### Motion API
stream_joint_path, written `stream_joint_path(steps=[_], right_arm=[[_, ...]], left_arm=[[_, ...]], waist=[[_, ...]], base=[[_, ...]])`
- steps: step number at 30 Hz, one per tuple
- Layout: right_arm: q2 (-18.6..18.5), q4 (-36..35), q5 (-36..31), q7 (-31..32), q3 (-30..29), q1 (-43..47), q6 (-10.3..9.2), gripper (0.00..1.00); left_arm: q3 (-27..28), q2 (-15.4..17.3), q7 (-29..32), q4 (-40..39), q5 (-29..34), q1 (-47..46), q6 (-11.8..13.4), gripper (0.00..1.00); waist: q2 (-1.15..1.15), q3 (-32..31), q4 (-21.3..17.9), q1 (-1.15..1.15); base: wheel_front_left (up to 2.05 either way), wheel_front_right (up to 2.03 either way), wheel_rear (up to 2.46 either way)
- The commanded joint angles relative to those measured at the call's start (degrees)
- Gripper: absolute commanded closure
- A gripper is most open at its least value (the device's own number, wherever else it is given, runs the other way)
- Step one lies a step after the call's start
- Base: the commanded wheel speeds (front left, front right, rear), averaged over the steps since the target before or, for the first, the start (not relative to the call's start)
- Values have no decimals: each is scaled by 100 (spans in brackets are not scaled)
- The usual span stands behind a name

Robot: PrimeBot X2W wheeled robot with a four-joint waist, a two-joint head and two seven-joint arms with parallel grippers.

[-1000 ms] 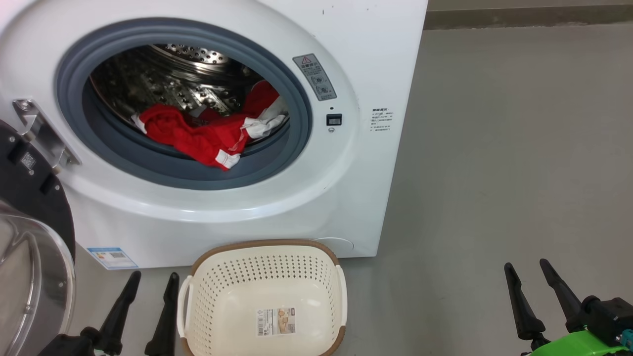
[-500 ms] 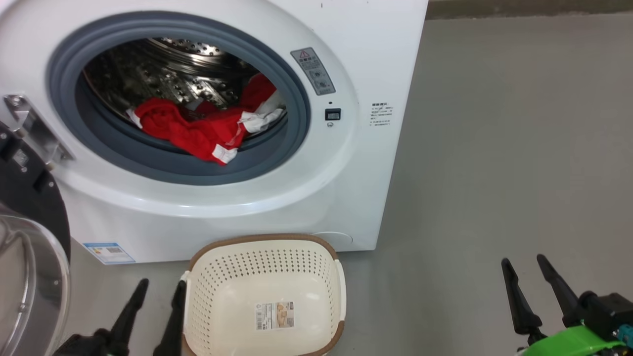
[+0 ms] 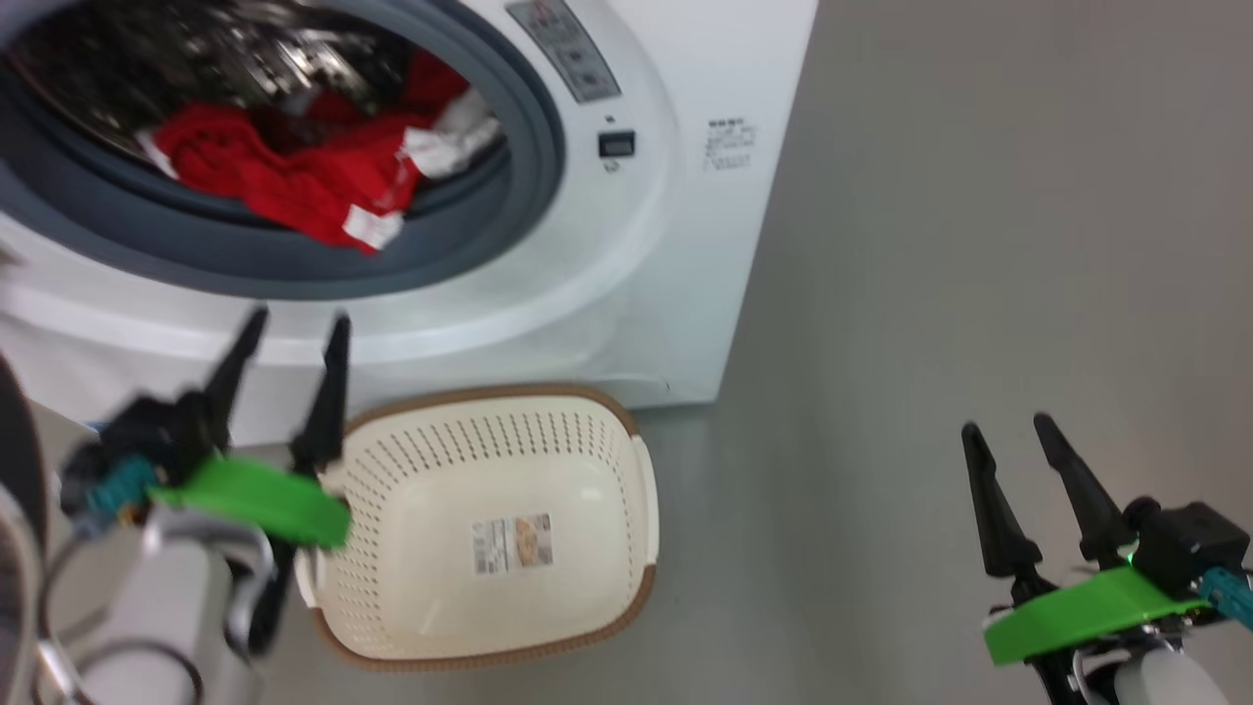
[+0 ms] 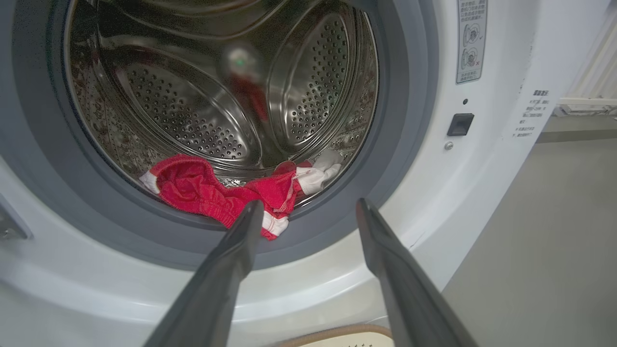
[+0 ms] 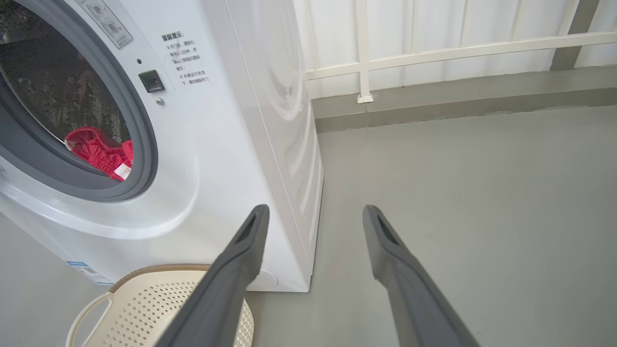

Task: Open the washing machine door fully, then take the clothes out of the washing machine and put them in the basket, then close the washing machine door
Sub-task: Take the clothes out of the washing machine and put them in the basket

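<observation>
Now the left tool (image 3: 299,325) has moved forward from its place beside the basket (image 3: 489,394) and stands in front of the washing machine (image 3: 685,78), just under the grey ring of the opening; the head view has also swung, so the machine's shift across that view is the camera's doing, not the machine's. Its two fingers are spread wide with nothing between them, and in the left wrist view the left tool (image 4: 309,205) points straight at the clothes (image 4: 212,197), which lie in a red heap at the front lip of the drum, one white-trimmed corner hanging over the seal; the clothes (image 3: 294,176) are not yet touched. The washing machine door (image 3: 18,441) shows as a dark sliver at the far left, swung clear; the basket sits empty on the floor (image 3: 930,245) right below the opening. The right tool (image 3: 1006,428) hangs off to the side, equally spread and empty; so I judge the door step done and the reach for the first garment under way.
</observation>
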Motion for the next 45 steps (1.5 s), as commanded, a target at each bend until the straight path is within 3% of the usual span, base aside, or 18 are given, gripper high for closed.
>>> stream_joint_path(steps=[1, 9, 18, 32, 45], right_arm=[[-9, -170, -63, -69, 115, -193, 43, 0], [131, -215, -89, -69, 157, -581, 43, 0], [214, -243, -97, -69, 281, -832, 43, 0], [266, -330, -86, -69, 571, -1027, 43, 0], [312, -394, -98, -69, 598, -1096, 43, 0]], left_arm=[[149, 262, -28, 5, 38, -366, 9, 0], [58, 669, -28, 931, 87, -1709, 9, 0], [-286, 1043, -28, 1894, 192, -2781, 9, 0], [-305, 1624, -28, 2889, 583, -3883, 9, 0], [-862, 1763, -28, 3510, 372, -4390, 9, 0]], waist=[[0, 537, -295, 0], [0, 1188, -681, 0], [0, 1518, -975, 0], [0, 2029, -1359, 0], [0, 2266, -1486, 0]], base=[[0, 0, 0], [0, 0, 0], [0, 0, 0], [0, 0, 0], [0, 0, 0]])
